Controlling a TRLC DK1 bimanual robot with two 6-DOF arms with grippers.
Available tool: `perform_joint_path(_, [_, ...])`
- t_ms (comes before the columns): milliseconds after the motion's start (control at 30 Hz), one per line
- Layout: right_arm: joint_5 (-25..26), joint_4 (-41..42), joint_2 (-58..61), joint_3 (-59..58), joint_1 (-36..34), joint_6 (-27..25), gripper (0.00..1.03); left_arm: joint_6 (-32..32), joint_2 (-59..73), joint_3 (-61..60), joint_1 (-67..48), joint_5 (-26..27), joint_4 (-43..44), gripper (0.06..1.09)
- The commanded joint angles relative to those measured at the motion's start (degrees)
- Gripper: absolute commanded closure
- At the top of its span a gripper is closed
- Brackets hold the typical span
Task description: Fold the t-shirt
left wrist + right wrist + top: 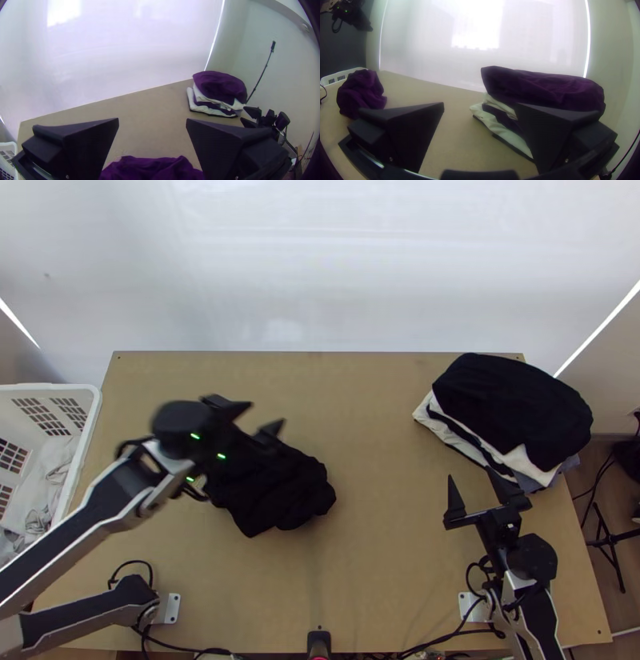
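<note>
Dark t-shirt [280,500] was seen bunched on worktop [384,540]

Top view: the left gripper [266,413] was held near it, the right gripper [470,474] near the clothes stack [512,412]. Left wrist view: jaws were spread apart. Right wrist view: jaws were likewise parted.

The dark, bunched cloth garment [276,496] has a matt, wrinkled surface. Matt cloth also makes up the stack of folded dark and white garments [512,412]. The flat, light-brown wooden bench [376,436] looks smooth and matt. The white, slotted basket [90,391] looks like smooth plastic; the wide black fingers [85,140] are matt.
</note>
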Motion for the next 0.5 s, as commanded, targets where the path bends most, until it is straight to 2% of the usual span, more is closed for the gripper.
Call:
perform_joint_path(0, [0.0,0.0,0.0,0.0,0.0,0.0,0.04,3.1,-6.1,-2.6,16.9,6.8,-5.8,0.1])
perform_joint_path(100, [0.0,0.0,0.0,0.0,0.0,0.0,0.04,5.3,-8.3,-6.0,26.6,12.3,-6.8,0.1])
perform_joint_path(233, [0.0,0.0,-0.1,0.0,0.0,0.0,0.04,7.2,-9.1,-8.8,33.2,12.6,-8.3,0.1])
perform_joint_path(467, [0.0,0.0,-0.1,0.0,0.0,0.0,0.04,6.8,-11.0,-9.0,35.0,12.8,-12.1,0.1])
